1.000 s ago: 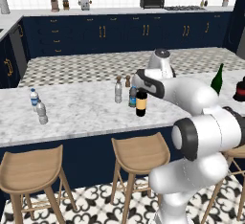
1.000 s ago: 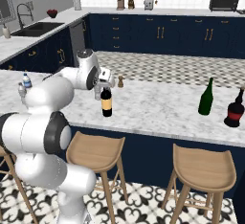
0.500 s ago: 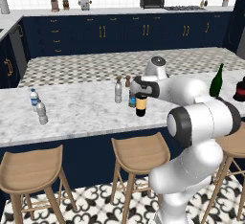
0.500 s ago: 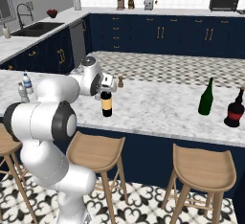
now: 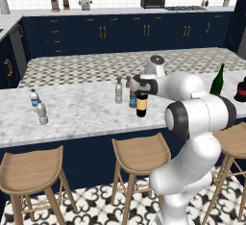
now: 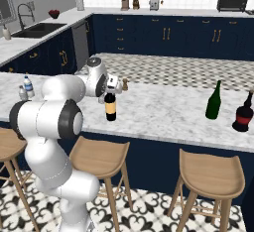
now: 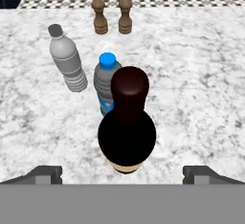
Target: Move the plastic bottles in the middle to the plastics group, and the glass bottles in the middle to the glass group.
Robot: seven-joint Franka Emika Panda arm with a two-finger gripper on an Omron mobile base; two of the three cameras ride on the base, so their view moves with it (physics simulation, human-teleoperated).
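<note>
Gripper (image 7: pixel 122 173) sits directly above the dark wine bottle (image 7: pixel 127 122) with the tan label, and your hand view looks straight down its reddish neck top. The two finger tips (image 7: pixel 45 174) stand far apart at the bottom corners of that view, one to each side of the bottle, with clear marble between each tip and the glass, so the claw is spread wide and grips nothing. From the left base view you see the hand (image 5: pixel 140 85) hanging over the bottle's neck, the bottle (image 5: pixel 141 104) upright on the marble counter (image 5: pixel 86 113).

Just behind the wine bottle stands the blue-capped plastic bottle (image 7: pixel 106 86) (partly hidden by the wine bottle's shoulder in the hand view), and beside that the clear grey unlabelled bottle (image 7: pixel 67 60), a little apart from it. Two small brown shakers (image 7: pixel 112 16) stand side by side further back.

Well off to your left on the same counter are the blue-capped, blue-label water bottle (image 5: pixel 33 98) and the plain grey one (image 5: pixel 42 113), close together. Far to your right you find the slim green wine bottle (image 6: pixel 214 101) and the squat dark red bottle (image 6: pixel 243 113), near one another at the counter's end.
</note>
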